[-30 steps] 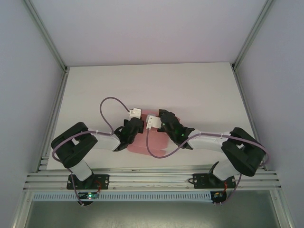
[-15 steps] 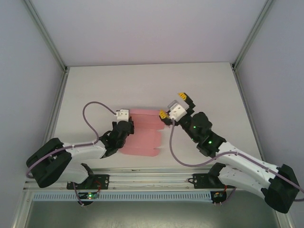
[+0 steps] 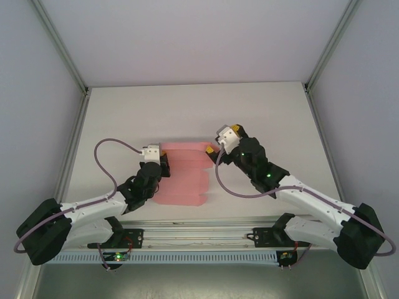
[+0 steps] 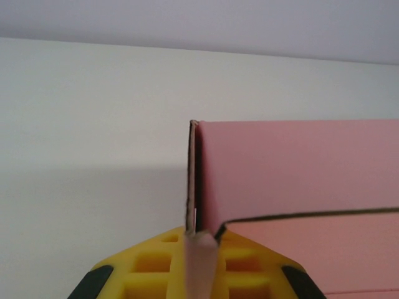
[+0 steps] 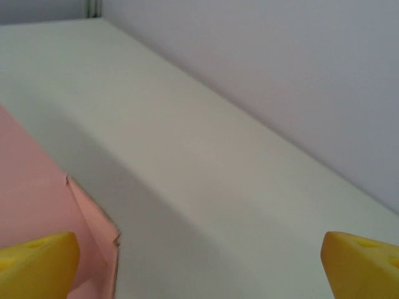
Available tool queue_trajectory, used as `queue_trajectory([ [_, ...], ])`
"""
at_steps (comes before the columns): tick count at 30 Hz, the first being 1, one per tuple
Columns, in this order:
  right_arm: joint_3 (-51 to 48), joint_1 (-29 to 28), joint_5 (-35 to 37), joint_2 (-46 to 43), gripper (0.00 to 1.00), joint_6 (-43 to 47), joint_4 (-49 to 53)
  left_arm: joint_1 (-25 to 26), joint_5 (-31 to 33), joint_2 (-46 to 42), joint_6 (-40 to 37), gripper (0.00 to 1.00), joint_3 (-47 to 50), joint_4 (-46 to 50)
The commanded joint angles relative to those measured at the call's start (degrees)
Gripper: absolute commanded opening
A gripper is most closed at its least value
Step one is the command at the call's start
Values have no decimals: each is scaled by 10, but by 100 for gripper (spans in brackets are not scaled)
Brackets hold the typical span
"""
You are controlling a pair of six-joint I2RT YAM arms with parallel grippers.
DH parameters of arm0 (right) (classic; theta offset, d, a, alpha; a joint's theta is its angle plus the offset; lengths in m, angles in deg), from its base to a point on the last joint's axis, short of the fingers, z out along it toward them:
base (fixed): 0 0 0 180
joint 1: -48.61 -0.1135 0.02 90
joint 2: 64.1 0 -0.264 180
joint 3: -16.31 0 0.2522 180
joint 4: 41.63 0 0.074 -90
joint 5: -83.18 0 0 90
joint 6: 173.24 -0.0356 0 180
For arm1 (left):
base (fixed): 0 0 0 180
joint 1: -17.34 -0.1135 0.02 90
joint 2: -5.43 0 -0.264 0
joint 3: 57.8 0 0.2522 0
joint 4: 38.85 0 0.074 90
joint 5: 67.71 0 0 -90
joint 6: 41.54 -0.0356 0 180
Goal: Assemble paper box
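The pink paper box [image 3: 185,176] lies partly folded on the white table [image 3: 262,112], between the two arms. My left gripper [image 3: 164,163] is at its left edge. In the left wrist view the left gripper [image 4: 201,240] is shut on a thin upright side flap, with the pink box [image 4: 299,168] spreading off to the right. My right gripper [image 3: 223,141] is open at the box's far right corner. In the right wrist view the yellow fingertips [image 5: 37,268] of the right gripper [image 5: 199,268] stand wide apart, a corner of the pink card [image 5: 37,187] showing at the left.
Grey enclosure walls [image 3: 37,99] and aluminium posts [image 3: 59,47] ring the table. A slotted rail [image 3: 199,233] runs along the near edge, where the arm bases are bolted. Purple cables [image 3: 103,156] loop beside each wrist.
Both grippers were over the box a second ago. The right one lifted away open, then came back to the far right corner. The left arm stretched out leftward, still on the card's left edge.
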Motion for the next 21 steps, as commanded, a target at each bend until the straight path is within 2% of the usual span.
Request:
queue_trajectory([
  [1,22,-1,-35,14,98,-16,17,-2,15,-21,22,0,13,9],
  [7,19,-5,-55,40,98,-21,-7,-2,-6,-32,19,0,13,9],
  [14,5,-14,-33,58,98,-86,-121,-2,-31,-8,21,0,7,-1],
  [21,-13,-77,34,99,98,-127,-227,-2,-31,0,43,0,10,-16],
])
